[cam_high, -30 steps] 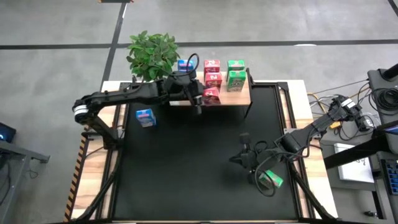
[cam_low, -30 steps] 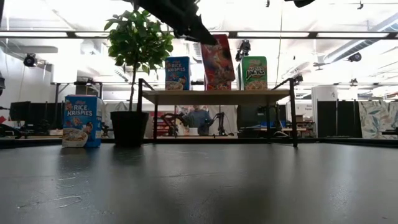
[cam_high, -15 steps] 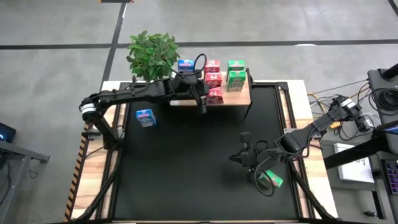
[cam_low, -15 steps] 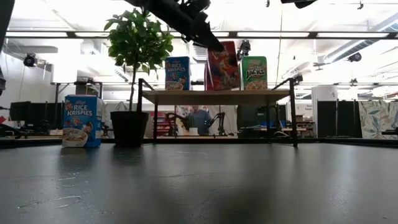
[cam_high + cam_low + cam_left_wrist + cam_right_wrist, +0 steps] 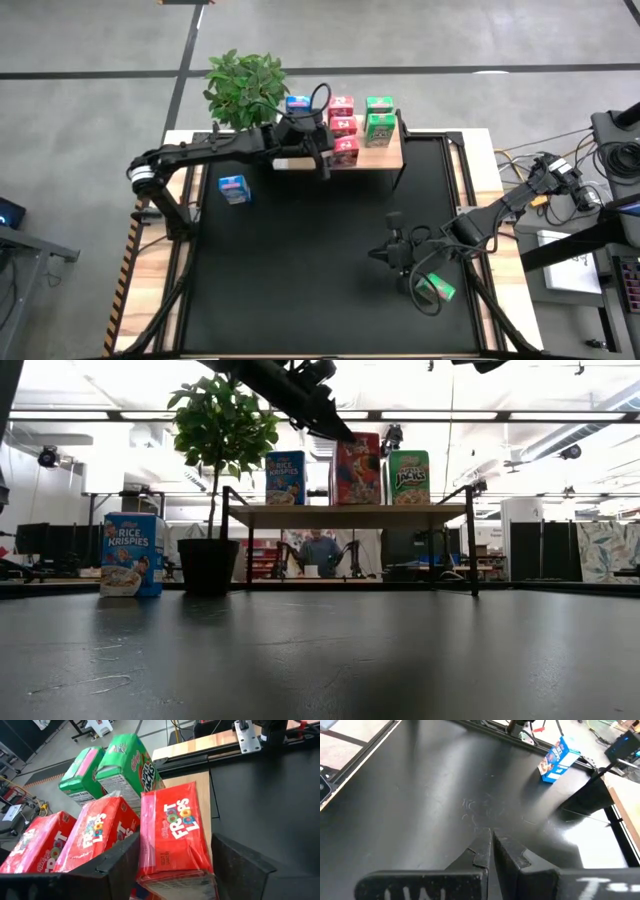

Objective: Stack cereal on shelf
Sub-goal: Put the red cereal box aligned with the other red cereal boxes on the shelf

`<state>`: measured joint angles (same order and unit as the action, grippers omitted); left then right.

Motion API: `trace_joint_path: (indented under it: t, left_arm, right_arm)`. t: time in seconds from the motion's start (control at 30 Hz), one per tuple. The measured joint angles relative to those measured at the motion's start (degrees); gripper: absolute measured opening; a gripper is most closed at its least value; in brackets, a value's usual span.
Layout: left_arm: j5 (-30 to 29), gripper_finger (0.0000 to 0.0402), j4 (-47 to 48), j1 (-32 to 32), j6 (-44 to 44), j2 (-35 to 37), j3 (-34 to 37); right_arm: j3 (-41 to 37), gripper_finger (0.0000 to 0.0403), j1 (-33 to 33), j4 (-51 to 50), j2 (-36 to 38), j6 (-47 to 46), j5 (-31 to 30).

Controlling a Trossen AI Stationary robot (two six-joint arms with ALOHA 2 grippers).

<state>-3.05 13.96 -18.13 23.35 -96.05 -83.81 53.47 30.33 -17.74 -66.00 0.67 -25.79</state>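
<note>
The light-wood shelf stands at the table's far edge. On it are two blue cartons, two green ones and three red ones. The nearest red carton stands upright on its base at the shelf's near edge. My left gripper is open, one finger on each side of that carton's top, and a sliver of gap shows. My right gripper is shut over the bare mat at the right. Near it a green carton lies on the mat. A blue carton stands on the mat at the left.
A potted plant stands at the far left corner, beside the shelf. The black mat between the arms is bare. Cables and gear lie beyond the table's right edge. A person sits in the room behind the shelf.
My left gripper has gone a little toward the table's right edge, along the shelf's near side. The red carton in front of it leaned over a second ago and now stands upright on the shelf, in line with the other red ones.
</note>
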Motion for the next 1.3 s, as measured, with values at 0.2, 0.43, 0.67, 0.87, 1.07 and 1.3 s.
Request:
trace_joint_path:
  t: [0.2,0.43,0.67,0.87,1.07,1.3]
  left_arm:
    - [0.0,0.0233,6.5,0.0,1.2,0.6,-4.3]
    - [0.2,0.0232,15.5,1.2,1.9,1.4,-8.5]
    - [0.1,0.0215,19.6,6.0,1.1,5.0,-5.0]
    - [-6.3,0.0172,15.4,10.5,-0.2,8.5,4.0]
    - [-12.6,0.0134,1.7,10.5,-1.1,9.1,15.3]
    - [-12.9,0.0109,-19.8,8.6,-1.4,9.1,24.1]
  right_arm:
    - [0.0,0.0009,-0.1,0.0,0.0,-0.6,-4.3]
    - [0.0,0.0009,-4.9,0.0,0.0,-1.5,-8.3]
    - [0.1,0.0009,-13.8,-0.1,0.0,1.1,-8.3]
    - [0.9,0.0009,-22.6,-0.1,0.0,5.4,-8.2]
    - [1.5,0.0009,-31.0,-0.2,0.0,9.4,-8.3]
    - [1.5,0.0009,-39.5,0.0,-0.1,12.0,-3.2]
